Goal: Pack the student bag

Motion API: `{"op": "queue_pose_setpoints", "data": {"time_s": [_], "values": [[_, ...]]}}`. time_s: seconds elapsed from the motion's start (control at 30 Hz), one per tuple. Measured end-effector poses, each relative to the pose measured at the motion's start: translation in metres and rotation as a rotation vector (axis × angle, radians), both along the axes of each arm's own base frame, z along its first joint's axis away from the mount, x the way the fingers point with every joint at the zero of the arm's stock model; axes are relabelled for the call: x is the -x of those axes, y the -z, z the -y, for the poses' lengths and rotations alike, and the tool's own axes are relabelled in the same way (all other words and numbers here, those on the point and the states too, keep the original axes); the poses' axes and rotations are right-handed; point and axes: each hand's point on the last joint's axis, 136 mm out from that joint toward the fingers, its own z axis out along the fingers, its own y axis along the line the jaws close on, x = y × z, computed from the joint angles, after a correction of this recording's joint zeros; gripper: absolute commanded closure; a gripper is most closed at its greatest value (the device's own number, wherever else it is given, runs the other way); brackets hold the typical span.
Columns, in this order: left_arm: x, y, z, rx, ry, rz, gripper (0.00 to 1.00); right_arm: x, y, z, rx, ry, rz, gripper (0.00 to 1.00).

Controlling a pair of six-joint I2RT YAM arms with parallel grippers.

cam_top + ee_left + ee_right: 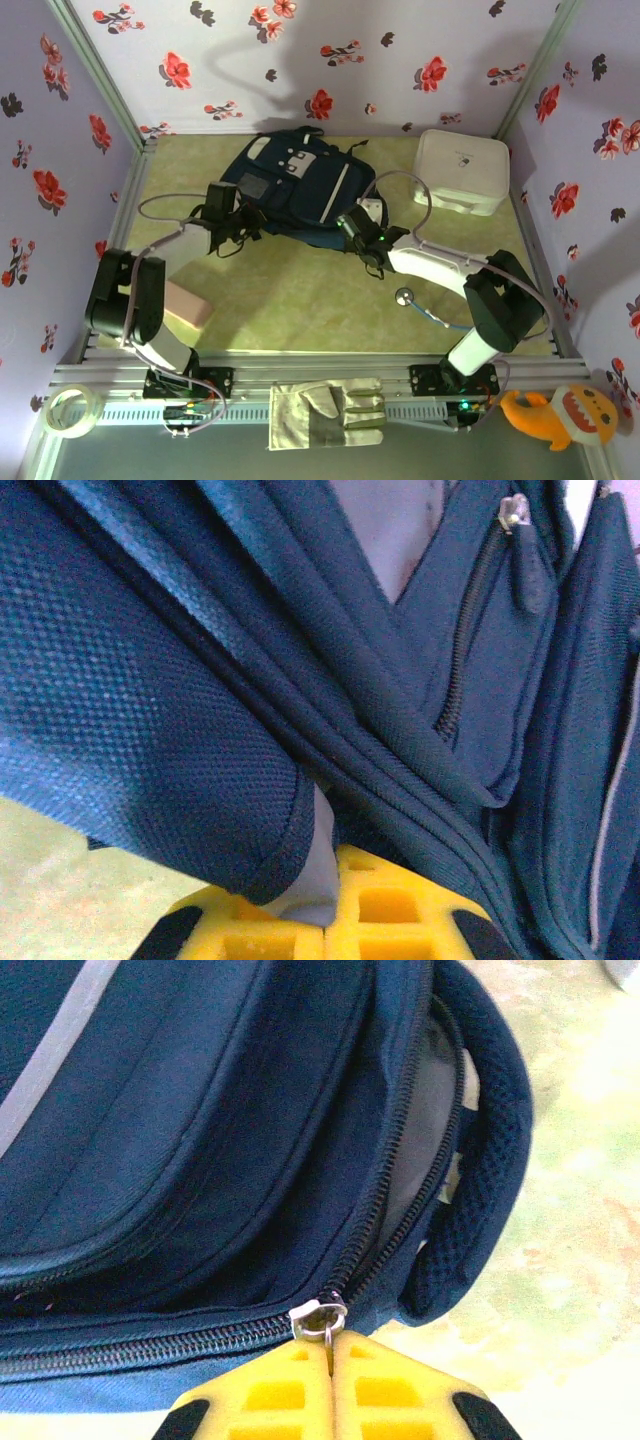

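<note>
The student bag (pixel 300 185), navy with white stripes, lies at the back middle of the green mat. My left gripper (pixel 243 222) is at its near-left edge. In the left wrist view its yellow fingers (pixel 400 920) are shut on a fold of the bag's fabric (pixel 315 870), grey lining pinched between them. At the bag's near-right edge is my right gripper (pixel 352 222). The right wrist view shows it (pixel 330 1360) shut on the pull of the silver zipper slider (pixel 318 1320). Beyond the slider the zip (pixel 400 1160) stands parted along the bag's side.
A white zip case (pixel 462 170) sits at the back right. A pink block (pixel 185 303) lies by the left arm, and a small metal disc on a cable (pixel 404 296) by the right arm. A glove (pixel 325 413), tape roll (pixel 72 410) and orange plush (pixel 555 415) lie along the front rail.
</note>
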Motion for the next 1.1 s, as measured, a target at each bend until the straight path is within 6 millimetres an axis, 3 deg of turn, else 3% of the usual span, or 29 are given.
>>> {"op": "queue_pose_setpoints", "data": {"time_s": [0.13, 0.27, 0.4, 0.53, 0.67, 0.87, 1.1], "values": [[-0.022, 0.009, -0.010, -0.042, 0.000, -0.007, 0.99, 0.003, 0.003, -0.021, -0.043, -0.107, -0.043, 1.00], [-0.045, 0.014, -0.026, -0.072, -0.019, 0.002, 0.76, 0.012, 0.008, -0.055, -0.113, -0.228, -0.087, 1.00], [-0.055, 0.013, -0.051, -0.105, -0.061, 0.004, 0.50, 0.019, 0.006, -0.103, -0.182, -0.345, -0.113, 1.00], [-0.050, 0.007, -0.088, -0.127, -0.141, 0.003, 0.40, 0.025, 0.006, -0.148, -0.247, -0.442, -0.137, 1.00], [-0.027, -0.002, -0.114, -0.134, -0.201, 0.000, 0.35, 0.024, 0.004, -0.189, -0.321, -0.523, -0.152, 1.00], [0.008, -0.004, -0.103, -0.034, -0.221, -0.026, 0.35, 0.014, 0.002, -0.226, -0.389, -0.578, -0.162, 1.00], [0.025, 0.010, -0.074, 0.115, -0.203, -0.084, 0.35, 0.014, -0.001, -0.233, -0.406, -0.595, -0.163, 1.00]]}}
